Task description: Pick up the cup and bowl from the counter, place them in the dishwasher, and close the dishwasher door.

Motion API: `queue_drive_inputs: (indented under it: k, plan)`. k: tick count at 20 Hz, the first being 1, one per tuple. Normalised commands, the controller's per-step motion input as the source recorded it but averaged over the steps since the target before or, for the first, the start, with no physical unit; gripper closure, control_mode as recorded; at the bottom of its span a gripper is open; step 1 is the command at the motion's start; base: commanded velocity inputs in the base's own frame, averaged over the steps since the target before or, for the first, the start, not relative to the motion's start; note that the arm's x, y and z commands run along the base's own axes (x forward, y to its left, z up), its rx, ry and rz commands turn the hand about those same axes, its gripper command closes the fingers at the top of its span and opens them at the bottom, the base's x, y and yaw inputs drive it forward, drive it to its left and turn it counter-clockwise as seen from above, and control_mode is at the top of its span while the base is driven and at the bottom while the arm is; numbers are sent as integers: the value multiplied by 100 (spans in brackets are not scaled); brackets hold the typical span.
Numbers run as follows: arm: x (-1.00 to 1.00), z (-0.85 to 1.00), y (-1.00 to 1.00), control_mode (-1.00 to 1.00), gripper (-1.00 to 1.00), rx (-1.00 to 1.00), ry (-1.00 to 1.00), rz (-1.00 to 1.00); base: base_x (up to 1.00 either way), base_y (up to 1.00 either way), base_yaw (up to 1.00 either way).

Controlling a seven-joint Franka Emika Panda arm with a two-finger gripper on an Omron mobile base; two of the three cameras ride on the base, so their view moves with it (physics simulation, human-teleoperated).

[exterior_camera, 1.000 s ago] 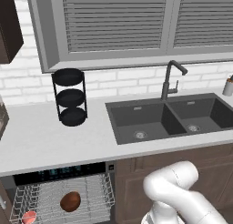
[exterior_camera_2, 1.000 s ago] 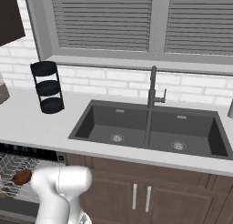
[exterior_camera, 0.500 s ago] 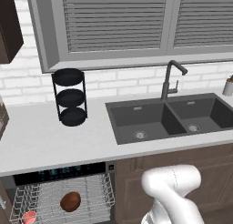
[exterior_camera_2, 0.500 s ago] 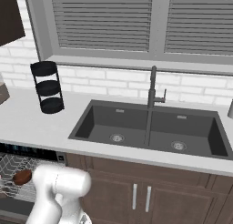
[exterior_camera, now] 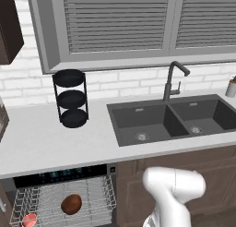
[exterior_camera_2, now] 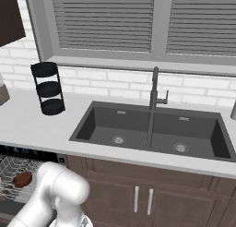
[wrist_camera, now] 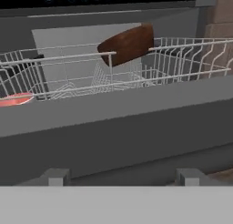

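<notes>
Jaw was open; finger tips showed wide apart low in hand view. Just ahead lay the flat dark grey dishwasher door (wrist_camera: pixel 118 127), dropped open. Beyond it, the silver wire rack (wrist_camera: pixel 182 54) held the reddish-brown wooden bowl (wrist_camera: pixel 127 44), tilted, and the red-topped white cup (exterior_camera: pixel 29 219) at its left end.

Ahead of me a white brick wall (exterior_camera: pixel 124 87) runs under a wide grey-framed window (exterior_camera: pixel 138 25) with closed slatted blinds. Brown wooden cabinets (exterior_camera_2: pixel 152 194) sit below, a dark upper cabinet (exterior_camera: pixel 9 25) hangs at left, and even light fills the room.
</notes>
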Motion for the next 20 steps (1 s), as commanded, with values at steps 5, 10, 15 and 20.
queue_drive_inputs:
  k: [5, 10, 15, 20]
  plan:
    - [7, -100, 40, -100, -100, 6, -34, -12, 0, 0, 0]
    - [0, -100, 38, -100, -100, 6, -29, -9, 0, 0, 0]
    - [-81, -100, 29, -100, -100, 16, -37, -1, 0, 0, 0]
    - [-93, -100, 0, -100, -100, -1, -20, 0, 0, 0, 0]
